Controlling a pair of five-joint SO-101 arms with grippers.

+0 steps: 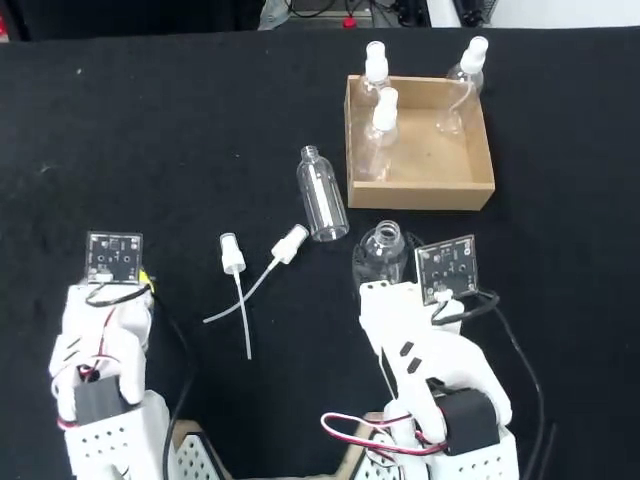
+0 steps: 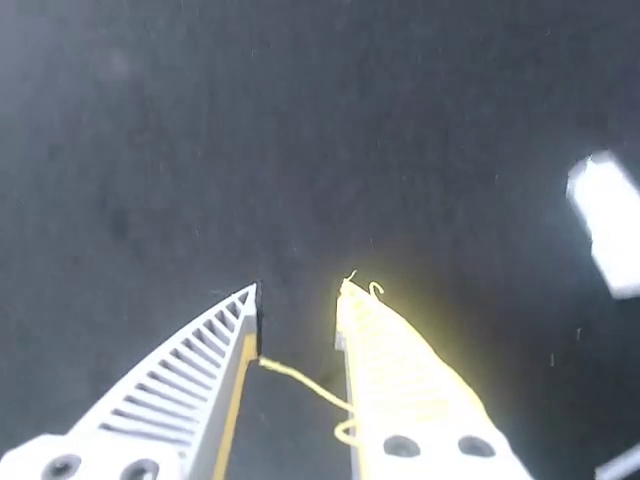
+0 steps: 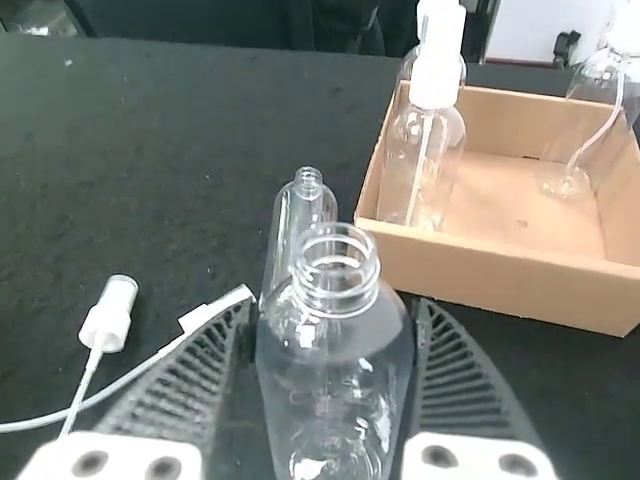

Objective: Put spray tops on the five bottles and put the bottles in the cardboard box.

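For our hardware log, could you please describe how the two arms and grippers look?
Both arms are white plastic: the left arm and right arm each carry a dark square circuit board near the wrist, black motor blocks, and red, white and black cables. The left gripper and right gripper have pointed, ribbed fingers, white on the left and dark on the right.

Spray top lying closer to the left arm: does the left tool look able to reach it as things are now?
Probably yes. The left tool is open and empty, and the spray top lies flat on the black cloth just beside that arm, with nothing standing between them.
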